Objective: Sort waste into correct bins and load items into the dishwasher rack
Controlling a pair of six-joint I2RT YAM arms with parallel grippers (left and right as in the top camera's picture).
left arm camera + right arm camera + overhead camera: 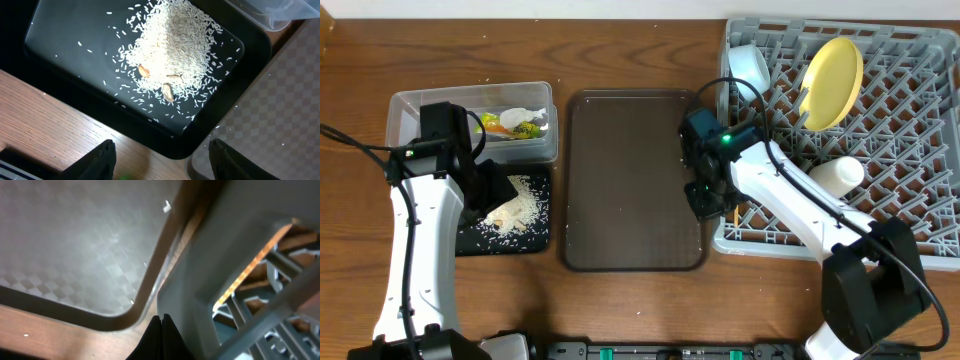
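The black tray (470,238) holds a heap of white rice (518,208), which also shows in the left wrist view (172,47). My left gripper (162,155) is open and empty over that tray's corner (235,110); it also shows in the overhead view (495,190). The clear tub (420,105) behind it holds the green-orange wrapper (525,128). The grey rack (920,200) holds the upright yellow plate (832,82), a white bowl (748,65) and the pale cup (837,175). My right gripper (162,319) is shut and empty at the rack's front left corner (200,280). A chopstick (252,265) lies in the rack.
The brown serving tray (635,180) lies between the bins and the rack, with a few white crumbs on it (166,206). The right arm's cable loops over the rack's left side. Bare wooden table runs along the front edge.
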